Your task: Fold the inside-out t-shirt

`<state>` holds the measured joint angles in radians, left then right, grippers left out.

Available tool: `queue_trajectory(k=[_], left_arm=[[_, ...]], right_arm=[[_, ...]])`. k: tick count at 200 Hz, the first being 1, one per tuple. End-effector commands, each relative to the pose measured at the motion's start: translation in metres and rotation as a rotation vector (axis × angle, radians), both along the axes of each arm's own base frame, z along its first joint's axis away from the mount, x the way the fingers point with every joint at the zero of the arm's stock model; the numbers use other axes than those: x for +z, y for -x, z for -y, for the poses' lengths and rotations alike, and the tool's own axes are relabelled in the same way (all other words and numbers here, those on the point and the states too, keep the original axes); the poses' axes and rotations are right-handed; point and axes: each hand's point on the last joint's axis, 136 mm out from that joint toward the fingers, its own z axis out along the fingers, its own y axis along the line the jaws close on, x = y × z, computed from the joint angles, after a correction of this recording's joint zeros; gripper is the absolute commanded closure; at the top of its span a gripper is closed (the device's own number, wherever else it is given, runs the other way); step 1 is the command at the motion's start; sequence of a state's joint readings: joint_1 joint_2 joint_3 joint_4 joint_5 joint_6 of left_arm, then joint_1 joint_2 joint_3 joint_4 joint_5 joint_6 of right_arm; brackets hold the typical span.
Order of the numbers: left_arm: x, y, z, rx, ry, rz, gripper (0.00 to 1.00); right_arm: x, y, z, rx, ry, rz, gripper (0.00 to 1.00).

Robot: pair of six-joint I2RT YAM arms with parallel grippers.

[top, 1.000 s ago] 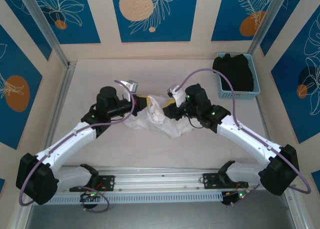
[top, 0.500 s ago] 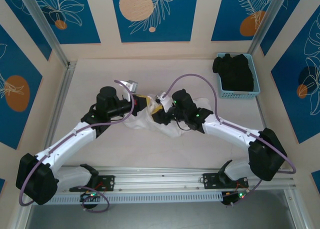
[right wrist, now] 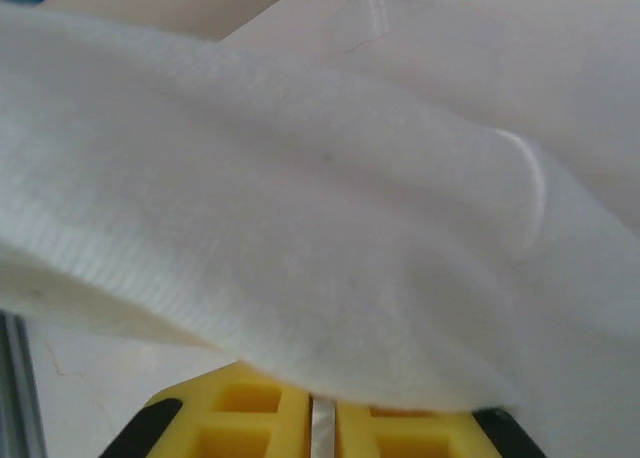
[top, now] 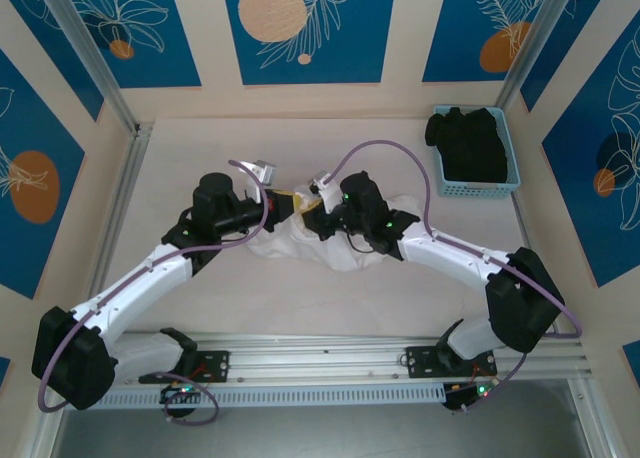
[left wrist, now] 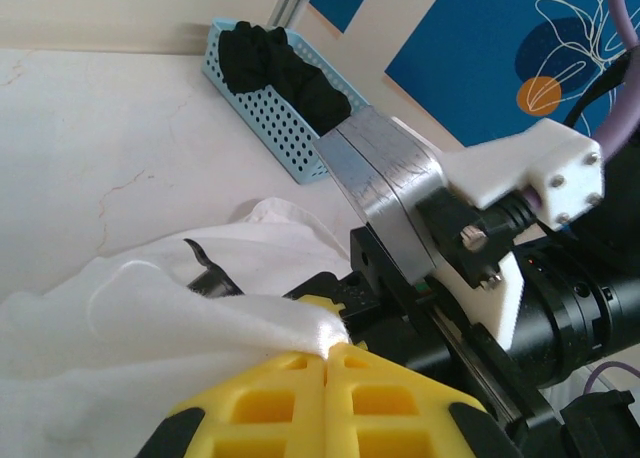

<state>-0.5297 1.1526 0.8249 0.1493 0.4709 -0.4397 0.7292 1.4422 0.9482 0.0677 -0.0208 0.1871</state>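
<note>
**Left pincer (top: 284, 200) and right pincer (top: 314, 204) both shut on the shirt (top: 300, 246), almost nose to nose**

The left pincer's jaws are pressed together with a fold of white cloth nipped at the tips. The right pincer's jaws are closed to a hairline gap under cloth draped across them (it looks pinched, though the bite itself is hidden). The shirt lies bunched on the table (top: 200, 148) between the arms, well apart from the basket (top: 478, 187) at far right. Two risks: the grips sit so close that the wrists may knock as they part, and either may have caught several layers – a pull would then drag the heap rather than spread it. Since a second ago, the left arm is unchanged; the right has swung left into the bunch and shut its jaws.
</note>
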Motion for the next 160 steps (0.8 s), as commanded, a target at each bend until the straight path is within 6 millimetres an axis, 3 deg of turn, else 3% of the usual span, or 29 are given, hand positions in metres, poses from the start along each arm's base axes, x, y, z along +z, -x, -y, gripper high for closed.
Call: queue_trajectory(k=[1,26,65,126,160], left_arm=[[0.019,-0.001,-0.004,0.008,0.034,0.055,1.0],[0.018,-0.006,-0.01,0.042,0.029,0.054,1.0],[0.015,-0.016,-0.019,0.092,0.024,0.047,1.0],[-0.023,-0.048,-0.042,0.273,-0.138,0.002,1.0],[-0.042,-0.059,-0.054,0.351,-0.209,-0.039,1.0]], right_arm=[[0.021,-0.008,0.0,-0.009,-0.034,0.053,0.95],[0.022,0.001,0.008,0.02,-0.035,0.044,1.0],[0.03,0.016,0.019,0.079,-0.102,0.001,1.0],[0.094,0.073,0.02,0.394,-0.343,-0.085,1.0],[0.099,0.062,0.034,0.352,-0.35,-0.113,1.0]])
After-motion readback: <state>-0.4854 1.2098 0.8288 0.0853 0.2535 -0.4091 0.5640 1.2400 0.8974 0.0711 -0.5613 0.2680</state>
